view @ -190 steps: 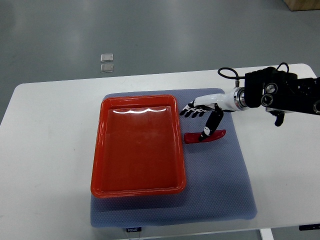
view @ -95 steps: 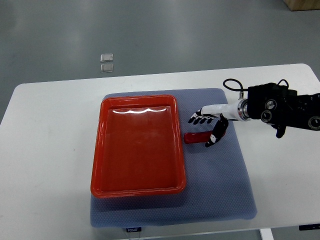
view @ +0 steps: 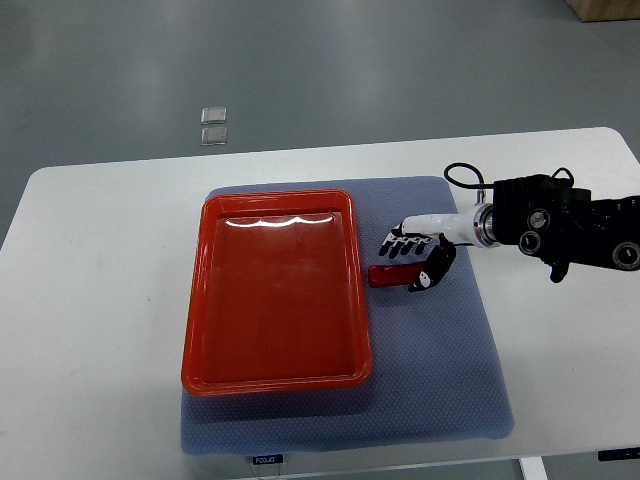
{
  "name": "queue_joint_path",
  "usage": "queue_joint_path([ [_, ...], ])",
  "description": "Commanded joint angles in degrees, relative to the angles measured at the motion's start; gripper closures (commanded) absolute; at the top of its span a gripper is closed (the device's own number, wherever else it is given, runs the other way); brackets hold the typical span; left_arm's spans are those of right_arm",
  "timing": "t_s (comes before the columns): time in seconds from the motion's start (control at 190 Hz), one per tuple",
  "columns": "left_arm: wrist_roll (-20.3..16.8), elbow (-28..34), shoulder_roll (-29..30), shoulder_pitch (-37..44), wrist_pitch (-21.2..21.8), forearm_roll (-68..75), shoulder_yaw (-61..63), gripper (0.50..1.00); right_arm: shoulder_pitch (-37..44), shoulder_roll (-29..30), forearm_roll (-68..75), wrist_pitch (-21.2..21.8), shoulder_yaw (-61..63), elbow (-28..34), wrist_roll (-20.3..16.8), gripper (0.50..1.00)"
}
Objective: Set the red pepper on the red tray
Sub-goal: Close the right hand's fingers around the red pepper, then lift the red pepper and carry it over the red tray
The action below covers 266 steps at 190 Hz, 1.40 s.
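Red against the blue-grey mat (view: 430,380), the pepper (view: 392,275) lies just to the right of the red tray (view: 200,330), near the tray's right rim and about level with its upper half, not yet in it. Its long axis runs roughly left to right, square to that rim, with the blunt end pointing at the tray and the other end hidden under the hand.

Only the right hand (view: 418,258) is at work; no left arm shows at all. Its arm comes in from the right side of the tray, across the white table (view: 100,300), with the black forearm well clear of the mat's edge and the white wrist reaching toward the tray. The hand sits right over the pepper's far end. Its fingers (view: 400,242) lie on the side of the pepper away from the robot, and the thumb (view: 432,272) curls down on the near side, so the hand straddles the pepper across its width. It looks narrowed around the pepper, though whether it truly grips or merely touches is hard to tell from above.

Judging from this, the move that matters is a short carry leftward over the tray's rim.
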Motion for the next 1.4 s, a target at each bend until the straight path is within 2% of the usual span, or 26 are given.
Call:
queue_joint_path([
  [0.0, 0.0, 0.0, 0.0, 0.0, 0.1, 0.0, 0.0, 0.500, -0.3, 0.0, -0.1, -0.1, 0.0, 0.0, 0.0, 0.707],
  [0.152, 0.0, 0.0, 0.0, 0.1, 0.1, 0.0, 0.0, 0.500, -1.0, 0.1, -1.6, -0.2, 0.0, -0.1, 0.1, 0.746],
  [0.2, 0.0, 0.0, 0.0, 0.1, 0.1, 0.0, 0.0, 0.500, -1.2, 0.1, -2.0, -0.2, 0.0, -0.1, 0.1, 0.789],
  [0.342, 0.0, 0.0, 0.0, 0.1, 0.2, 0.0, 0.0, 0.500, -1.8, 0.1, -2.8, -0.7, 0.0, -0.1, 0.2, 0.867],
  [0.452, 0.0, 0.0, 0.0, 0.1, 0.1, 0.0, 0.0, 0.500, -2.0, 0.1, -3.7, -1.0, 0.0, -0.2, 0.3, 1.000],
  [0.688, 0.0, 0.0, 0.0, 0.1, 0.2, 0.0, 0.0, 0.500, -0.5, -1.5, -2.8, -1.0, 1.0, -0.2, 0.1, 1.000],
  [1.046, 0.0, 0.0, 0.0, 0.1, 0.1, 0.0, 0.1, 0.500, 9.4, -4.2, -0.7, 2.6, 1.8, 0.6, 0.1, 1.000],
  [1.177, 0.0, 0.0, 0.0, 0.0, 0.2, 0.0, 0.1, 0.500, 13.5, -2.4, 1.6, 2.6, 1.7, 0.2, 0.0, 1.000],
  [1.393, 0.0, -0.1, 0.0, 0.0, 0.2, 0.0, -0.1, 0.500, 17.4, 6.1, 4.8, 2.5, 0.7, -3.1, -0.1, 1.000],
])
